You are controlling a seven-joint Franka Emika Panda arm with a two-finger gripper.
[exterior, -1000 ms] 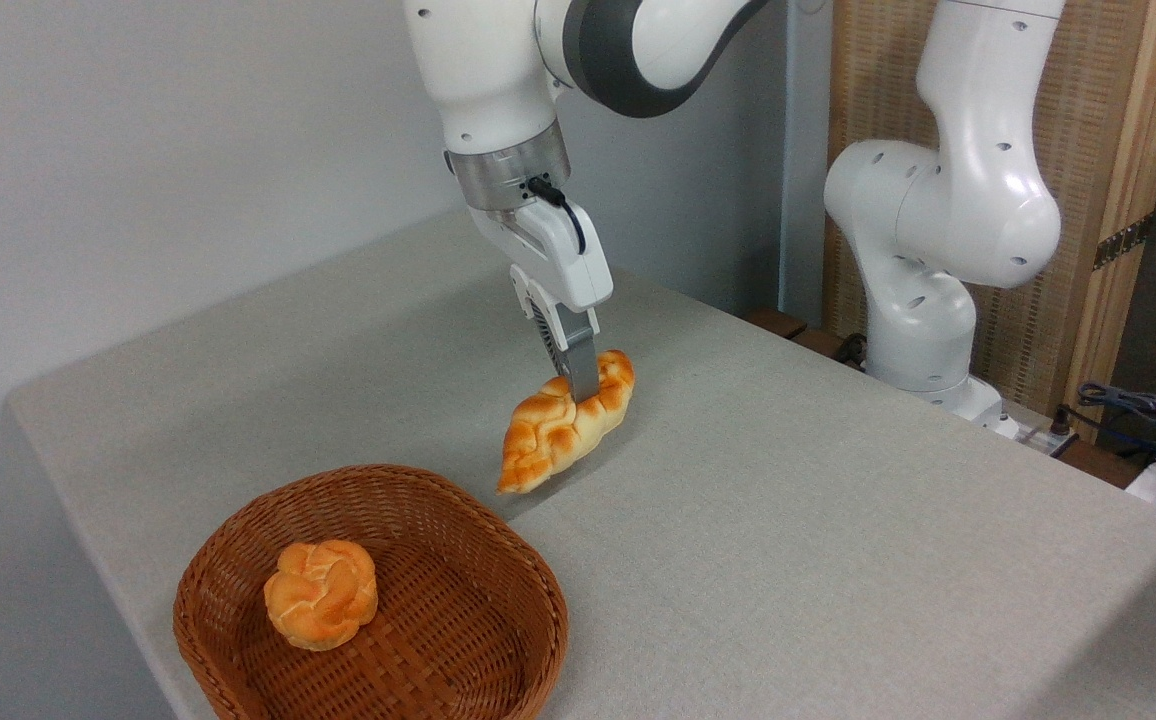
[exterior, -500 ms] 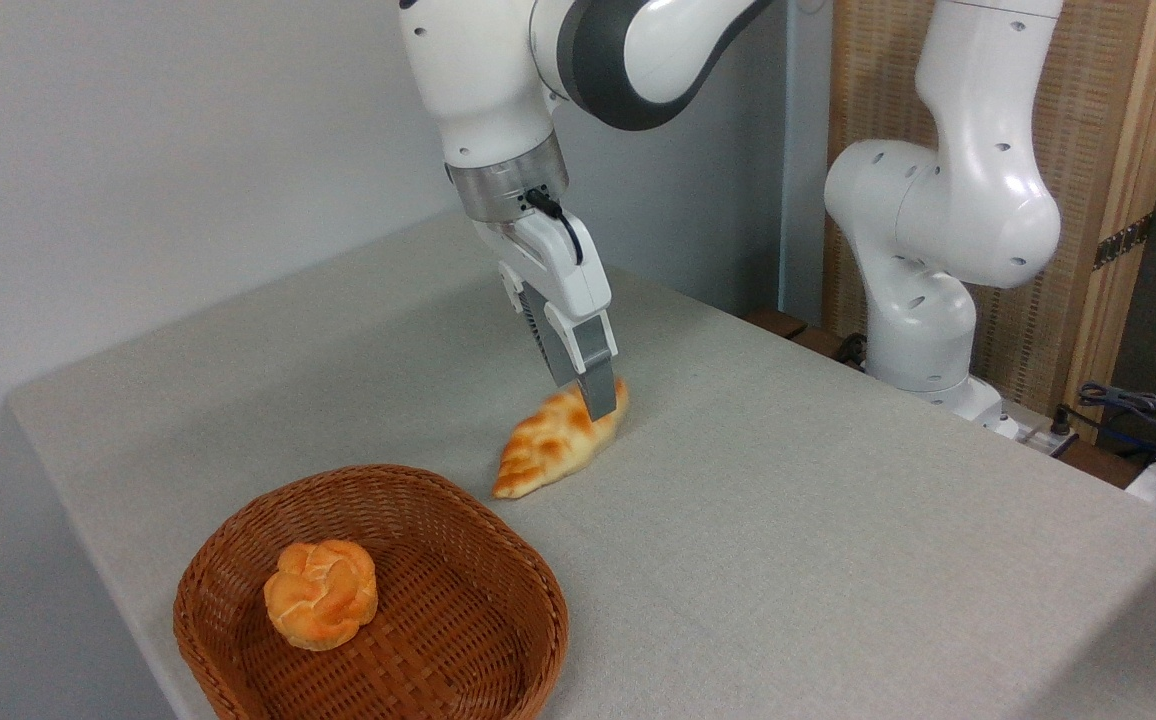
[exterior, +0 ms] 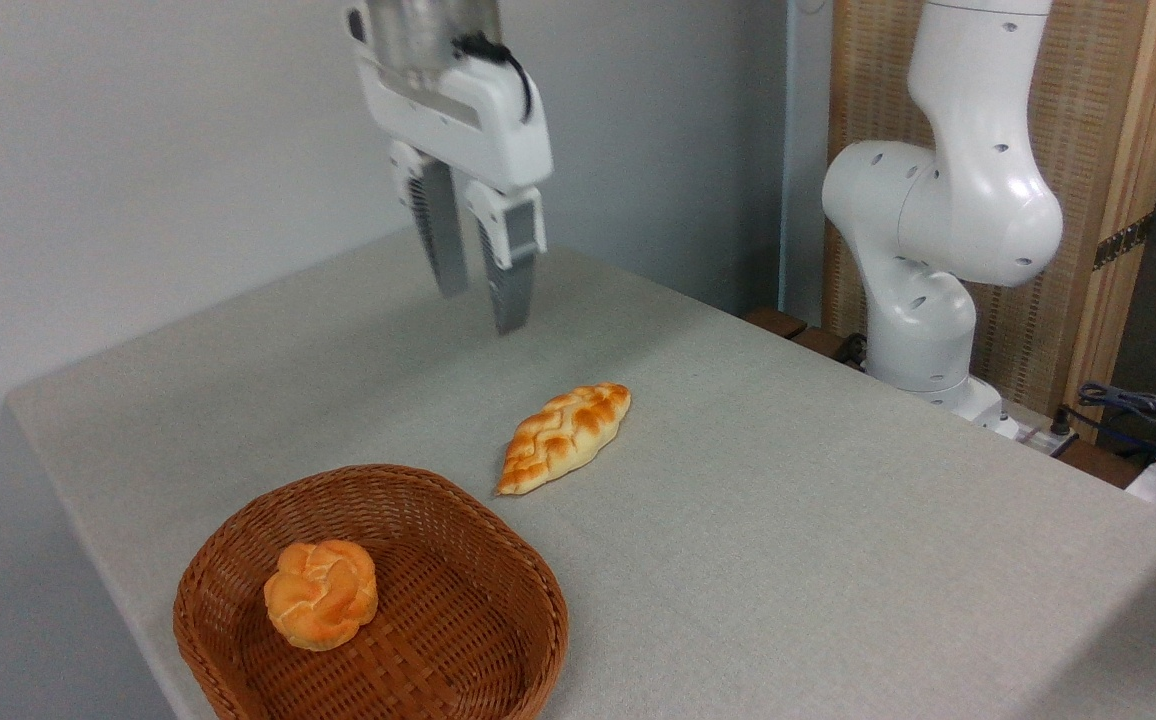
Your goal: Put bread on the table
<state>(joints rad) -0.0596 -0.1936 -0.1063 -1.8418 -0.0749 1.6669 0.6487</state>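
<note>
Bread lies flat on grey table.

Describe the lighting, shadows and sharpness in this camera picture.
Camera view: soft, even light; the braided bread casts a faint shadow on the table; the wicker basket and knotted roll look sharp; the raised tool is slightly motion-blurred; no strong glare.

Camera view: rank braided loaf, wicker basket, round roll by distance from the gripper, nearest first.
Gripper is open, raised above the table's far side.
1. Braided loaf: on the cloth, below and right of it.
2. Wicker basket: near rim, front left corner.
3. Round roll: inside the basket, farthest forward.
</note>
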